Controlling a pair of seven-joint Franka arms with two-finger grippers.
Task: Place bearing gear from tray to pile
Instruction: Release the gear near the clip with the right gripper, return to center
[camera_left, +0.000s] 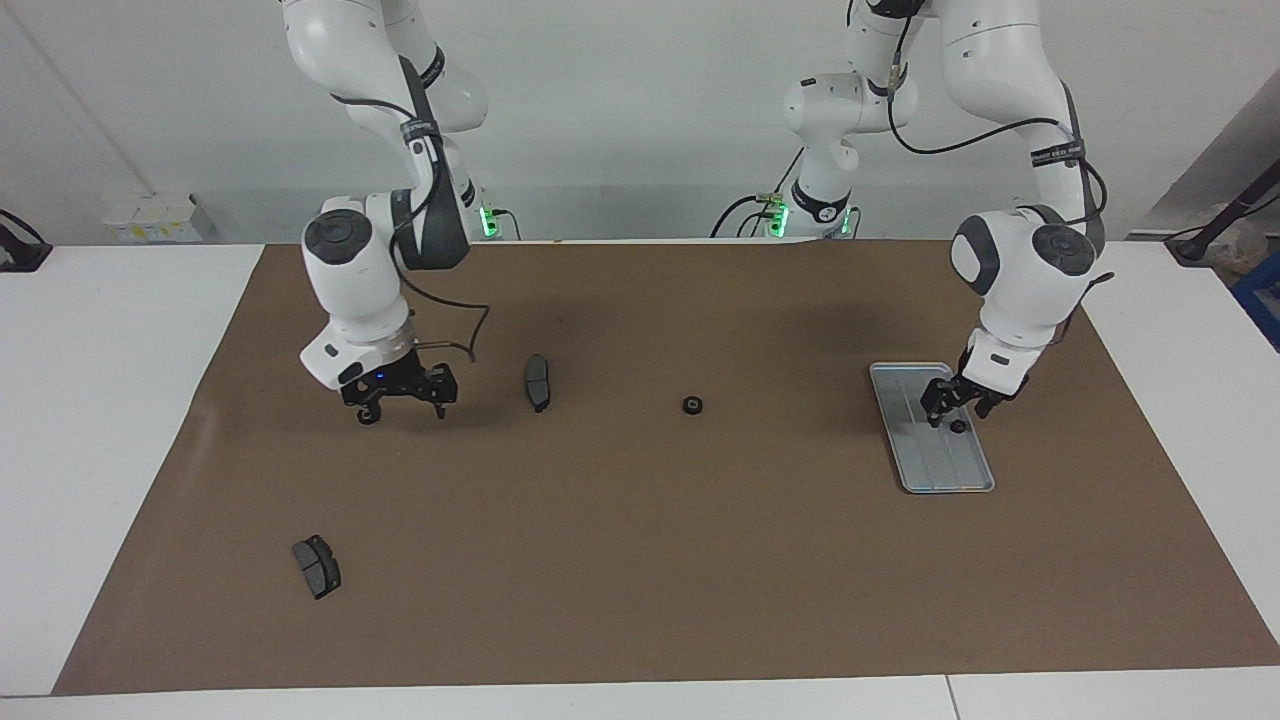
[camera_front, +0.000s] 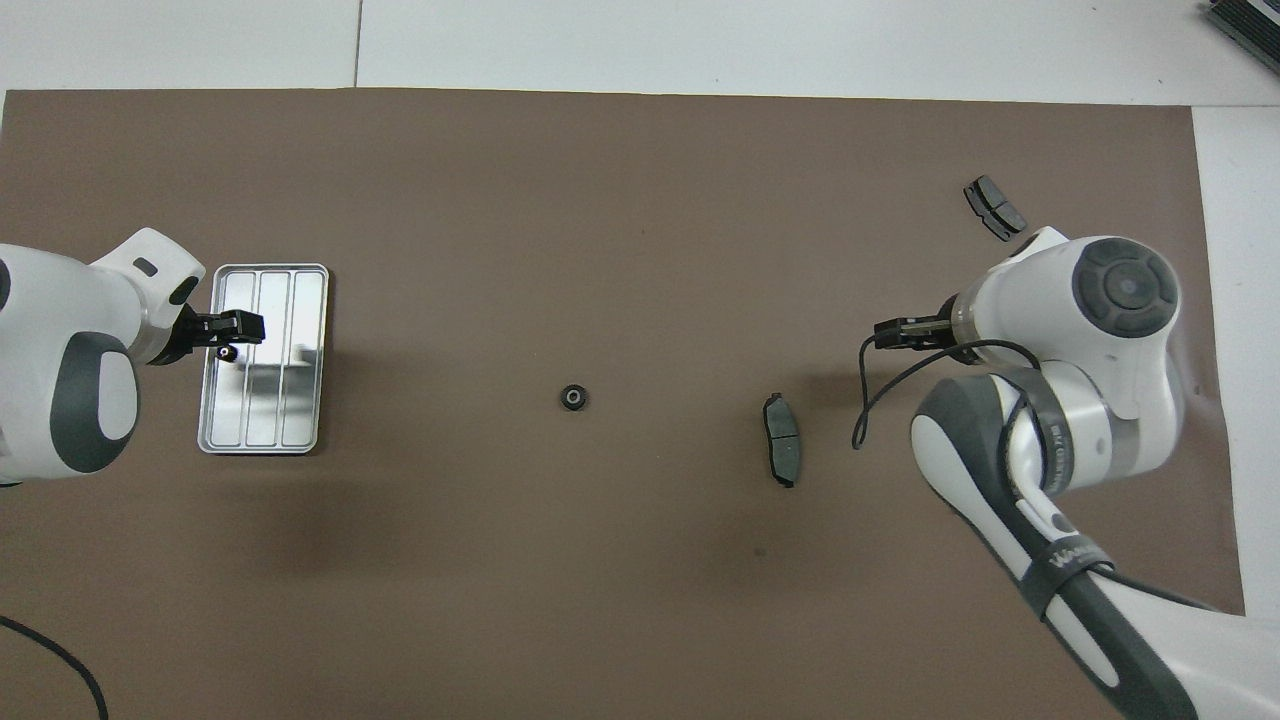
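The silver tray (camera_left: 940, 468) (camera_front: 292, 405) lies toward the left arm's end of the brown mat. One small black bearing gear (camera_left: 958, 427) (camera_front: 228, 353) rests on it. My left gripper (camera_left: 955, 408) (camera_front: 240, 328) hangs open just above that gear and holds nothing. Of the pile, a single gear (camera_left: 691, 405) (camera_front: 572, 397) lies alone at the mat's middle. My right gripper (camera_left: 402, 404) (camera_front: 885, 333) hovers low over the mat toward the right arm's end, its fingers spread. A small dark round bit shows by one fingertip (camera_left: 367, 414); I cannot tell what it is.
A dark brake pad (camera_left: 538, 381) (camera_front: 782, 440) lies between the right gripper and the lone gear. A second pad (camera_left: 316, 566) (camera_front: 994, 207) lies farther from the robots at the right arm's end. White tabletop (camera_left: 100, 420) borders the mat.
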